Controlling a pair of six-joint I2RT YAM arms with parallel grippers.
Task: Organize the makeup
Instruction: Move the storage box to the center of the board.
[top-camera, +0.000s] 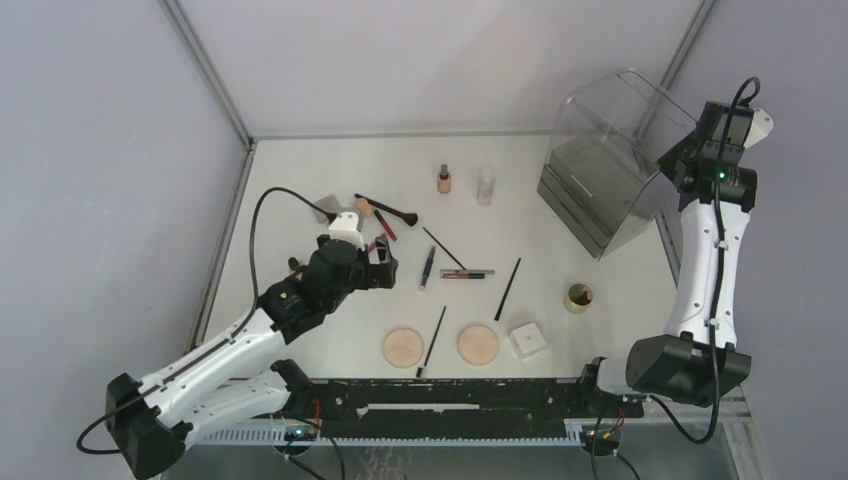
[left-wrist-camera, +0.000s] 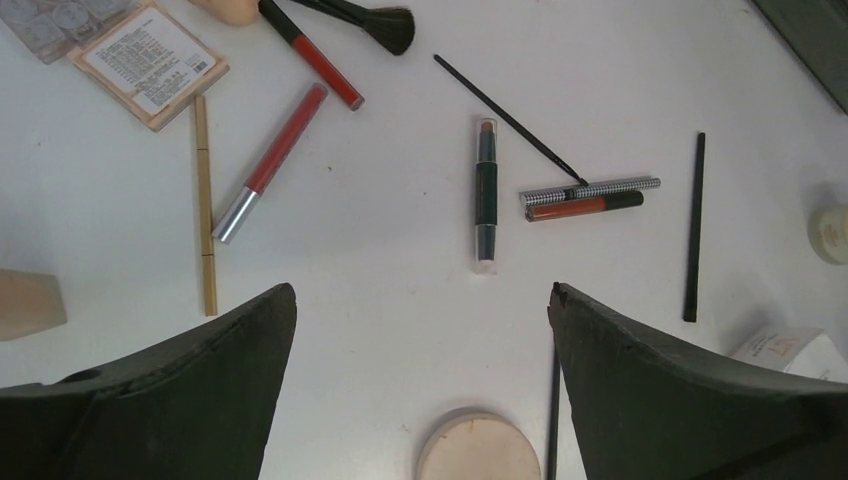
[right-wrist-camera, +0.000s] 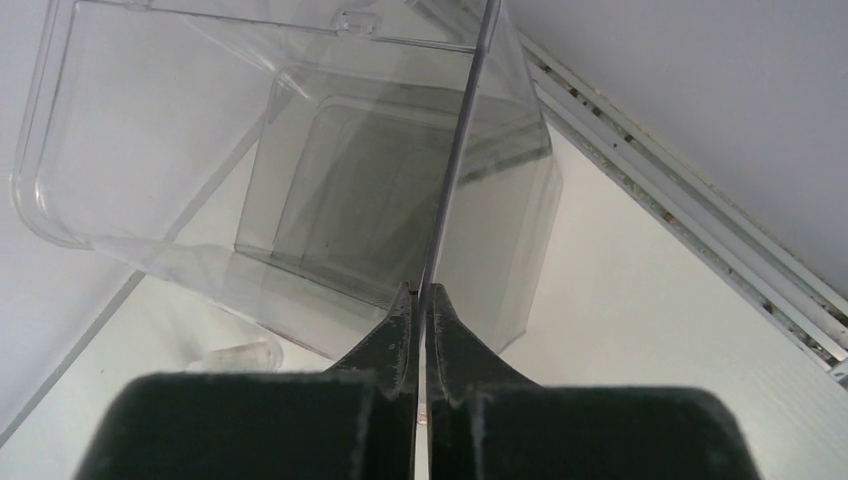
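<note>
The makeup lies scattered over the white table (top-camera: 300, 180). My left gripper (left-wrist-camera: 422, 290) hangs open above it with nothing between the fingers. Just ahead of it lie a dark double-ended stick (left-wrist-camera: 486, 195), a red lip gloss (left-wrist-camera: 272, 165), a gold pencil (left-wrist-camera: 205, 200), a checkered tube (left-wrist-camera: 590, 187) and a thin black pencil (left-wrist-camera: 693, 225). A round tan puff (left-wrist-camera: 478, 450) sits below the fingers. My right gripper (right-wrist-camera: 421, 292) is shut on the thin side wall of the clear plastic bin (right-wrist-camera: 300, 200), which is tilted at the back right (top-camera: 600, 170).
A tan bottle (top-camera: 444, 180) and a clear bottle (top-camera: 486, 186) stand at the back. Near the front are two puffs (top-camera: 404, 347), a white box (top-camera: 527, 338) and a round jar (top-camera: 578, 296). A compact (left-wrist-camera: 150, 60) lies far left. A black rail (top-camera: 450, 400) runs along the near edge.
</note>
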